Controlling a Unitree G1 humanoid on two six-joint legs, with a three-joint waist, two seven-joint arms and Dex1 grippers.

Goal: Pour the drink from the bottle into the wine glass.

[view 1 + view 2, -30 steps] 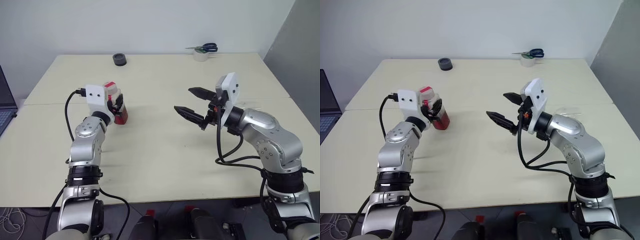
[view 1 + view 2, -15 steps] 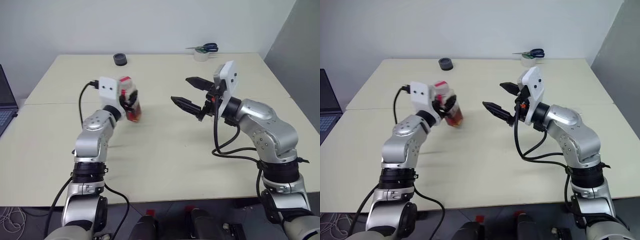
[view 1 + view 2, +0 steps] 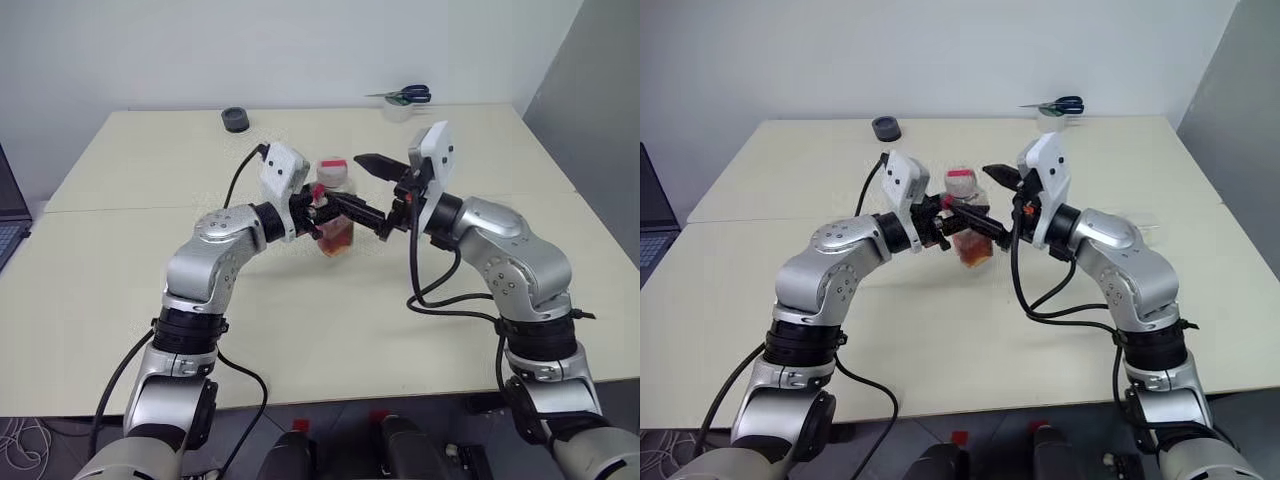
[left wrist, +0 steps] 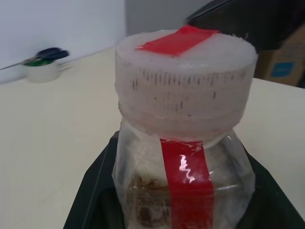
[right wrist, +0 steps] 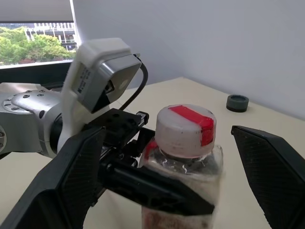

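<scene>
Right wrist view: the bottle (image 5: 183, 167) stands upright between my right gripper (image 5: 176, 186), whose jaws gape wide around its cap, and my left gripper (image 3: 322, 212), clamped on its body above the table (image 3: 300, 320). If I close off-centre on that cap (image 5: 186, 130), the bottle could twist in the left clamp and tip. Clear plastic, whitish cap with a red strip, the drink (image 3: 337, 235) amber, low inside

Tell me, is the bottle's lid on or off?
On. The cap sits on the bottle neck, red tape strip across its top.
</scene>
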